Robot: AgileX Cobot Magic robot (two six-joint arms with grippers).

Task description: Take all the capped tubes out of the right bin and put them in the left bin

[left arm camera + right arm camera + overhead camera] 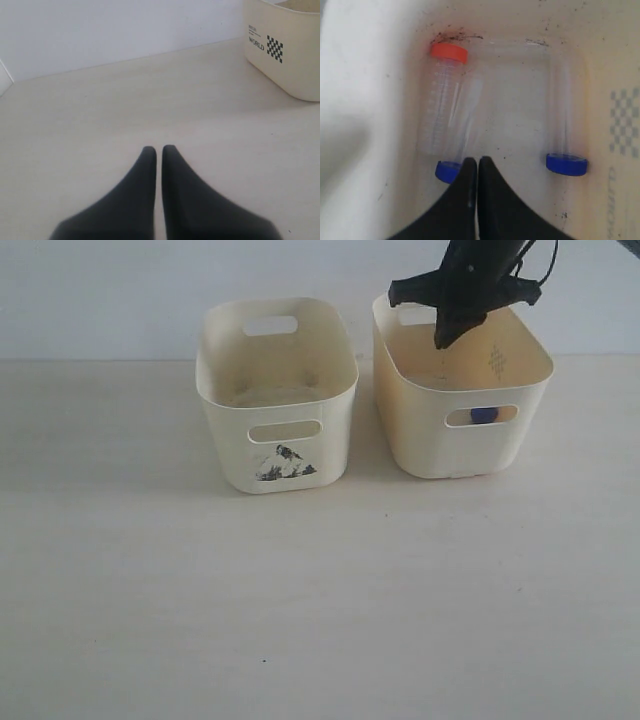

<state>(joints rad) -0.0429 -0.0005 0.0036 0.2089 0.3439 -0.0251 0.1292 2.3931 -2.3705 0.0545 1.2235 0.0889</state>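
Three clear capped tubes lie on the floor of the yellowish right bin [465, 455] in the right wrist view. One has an orange cap [449, 52]. A second, with a blue cap [447, 171], lies close beside it. A third, also with a blue cap [566, 164], lies apart near the opposite wall. My right gripper [478, 160] is shut and empty; its tips hang above the bin floor [520, 100], next to the nearer blue cap. From outside, that gripper [443, 340] reaches down into the bin, and a blue cap [484, 415] shows through the front slot. The paler left bin [230, 430], with a dark mark, looks empty.
My left gripper [159, 148] is shut and empty over bare tabletop; the exterior view does not show it. A cream tub [295, 60] printed with a word and a checker patch stands ahead of it to one side. A pale wall runs behind the table.
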